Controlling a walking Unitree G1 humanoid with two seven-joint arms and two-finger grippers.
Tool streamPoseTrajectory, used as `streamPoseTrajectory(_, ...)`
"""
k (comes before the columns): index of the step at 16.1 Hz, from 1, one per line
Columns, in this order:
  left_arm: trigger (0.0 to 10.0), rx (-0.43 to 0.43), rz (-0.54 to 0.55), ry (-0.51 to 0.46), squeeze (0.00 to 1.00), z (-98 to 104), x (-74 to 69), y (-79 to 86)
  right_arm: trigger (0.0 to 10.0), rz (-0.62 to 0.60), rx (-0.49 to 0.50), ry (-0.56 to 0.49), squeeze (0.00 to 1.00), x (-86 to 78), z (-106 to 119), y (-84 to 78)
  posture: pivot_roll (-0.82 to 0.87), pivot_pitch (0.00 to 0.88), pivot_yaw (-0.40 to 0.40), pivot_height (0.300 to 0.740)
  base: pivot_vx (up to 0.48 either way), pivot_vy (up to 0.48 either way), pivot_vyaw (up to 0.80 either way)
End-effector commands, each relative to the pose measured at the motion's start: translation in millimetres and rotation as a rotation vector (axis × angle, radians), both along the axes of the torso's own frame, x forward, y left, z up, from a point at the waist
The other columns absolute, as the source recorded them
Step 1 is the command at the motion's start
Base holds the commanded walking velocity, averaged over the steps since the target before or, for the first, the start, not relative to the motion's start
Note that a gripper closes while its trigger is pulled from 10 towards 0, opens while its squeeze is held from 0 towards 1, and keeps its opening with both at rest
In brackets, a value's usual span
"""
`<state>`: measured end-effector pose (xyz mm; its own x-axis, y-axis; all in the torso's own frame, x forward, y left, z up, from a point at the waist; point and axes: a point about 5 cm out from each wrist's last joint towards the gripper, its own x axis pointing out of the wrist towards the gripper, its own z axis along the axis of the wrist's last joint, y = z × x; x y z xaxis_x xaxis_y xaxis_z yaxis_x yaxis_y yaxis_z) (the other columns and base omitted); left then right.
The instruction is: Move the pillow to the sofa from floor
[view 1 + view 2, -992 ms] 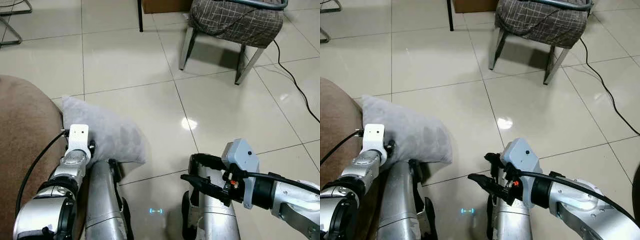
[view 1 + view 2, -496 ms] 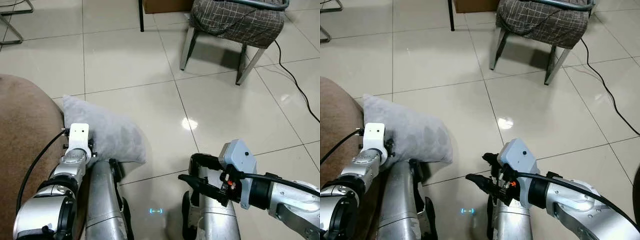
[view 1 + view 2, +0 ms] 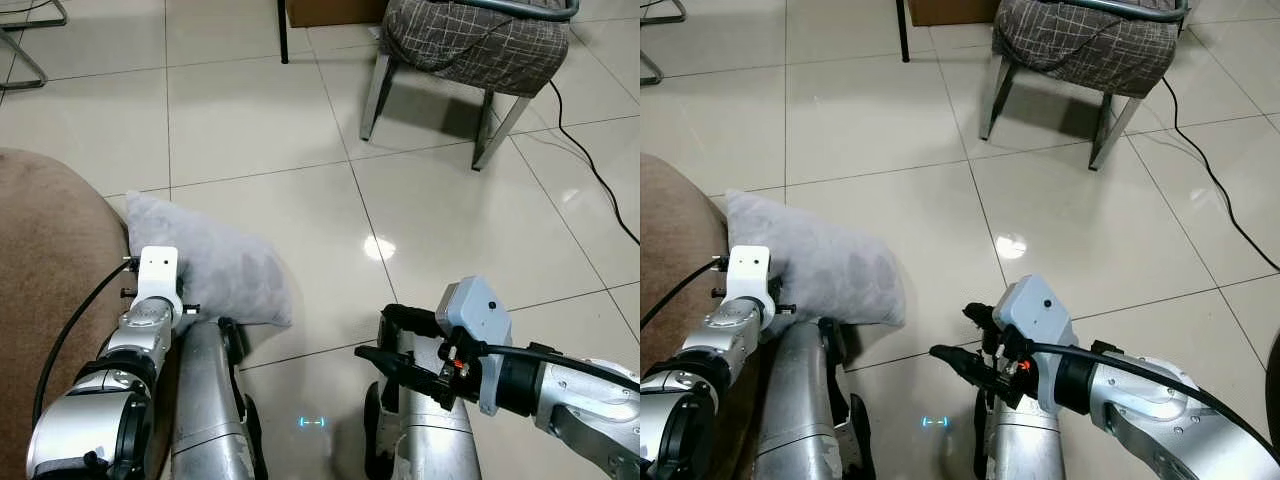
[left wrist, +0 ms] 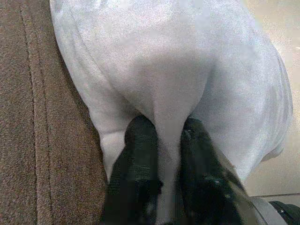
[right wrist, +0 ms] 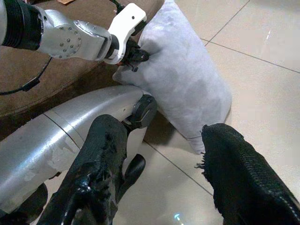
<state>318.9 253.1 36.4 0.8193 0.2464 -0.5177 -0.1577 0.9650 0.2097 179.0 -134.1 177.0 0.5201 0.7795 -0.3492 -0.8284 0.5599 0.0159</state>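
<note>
A pale grey pillow (image 3: 215, 265) rests on the tiled floor, leaning against the brown sofa (image 3: 45, 290) at my left. My left gripper (image 4: 164, 136) is shut on the pillow, pinching a fold of its near edge between both black fingers (image 4: 140, 154). In the right wrist view the left gripper (image 5: 136, 55) bites into the pillow (image 5: 183, 79) beside the sofa arm. My right gripper (image 3: 375, 345) hovers open over the floor to the pillow's right, with nothing between its fingers (image 5: 239, 183).
My two silver legs (image 3: 205, 400) stand just below the pillow. A metal-legged chair with a checked cushion (image 3: 470, 45) stands at the back right, and a black cable (image 3: 590, 165) runs across the tiles beside it. Bare tiles lie between.
My right gripper has drifted slightly left. The left gripper has closed on the pillow, and the pillow has not moved.
</note>
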Motion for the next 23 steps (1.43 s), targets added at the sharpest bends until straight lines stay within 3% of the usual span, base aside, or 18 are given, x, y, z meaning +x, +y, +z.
streamPoseTrajectory(1,0.0,-0.022,-0.010,0.029,0.00,-7.5,-5.1,-2.6,10.0,0.005,0.001,0.005,0.00,-1.6,-0.6,0.7,-0.14,0.212,0.006,0.495,0.000,0.000,0.00)
streamPoseTrajectory(12,0.0,-0.044,-0.017,0.021,0.00,-7.4,-4.1,-5.5,10.0,0.005,-0.001,0.000,0.00,0.3,-0.8,1.1,-0.13,0.202,0.008,0.495,0.000,0.000,0.00)
streamPoseTrajectory(15,0.0,-0.085,-0.006,-0.007,0.00,-3.2,1.3,-10.6,10.0,0.004,0.001,0.000,0.00,2.9,-3.2,1.7,-0.12,0.182,0.014,0.495,0.000,0.000,0.00)
streamPoseTrajectory(18,0.0,-0.132,-0.093,-0.086,0.00,11.1,16.4,-27.9,10.0,-0.030,0.003,-0.027,0.00,11.7,-4.9,2.8,-0.12,0.134,0.018,0.495,0.000,0.000,0.00)
streamPoseTrajectory(20,0.0,-0.187,-0.235,-0.236,0.00,39.8,36.9,-48.7,10.0,-0.154,-0.007,-0.081,0.00,29.0,-7.1,-2.3,-0.11,0.091,0.020,0.495,0.000,0.000,0.00)
streamPoseTrajectory(23,0.0,-0.214,-0.297,-0.421,0.00,74.4,49.2,-52.9,10.0,-0.291,0.027,-0.109,0.00,39.5,-11.4,-3.9,-0.09,0.049,0.033,0.495,0.000,0.000,0.00)
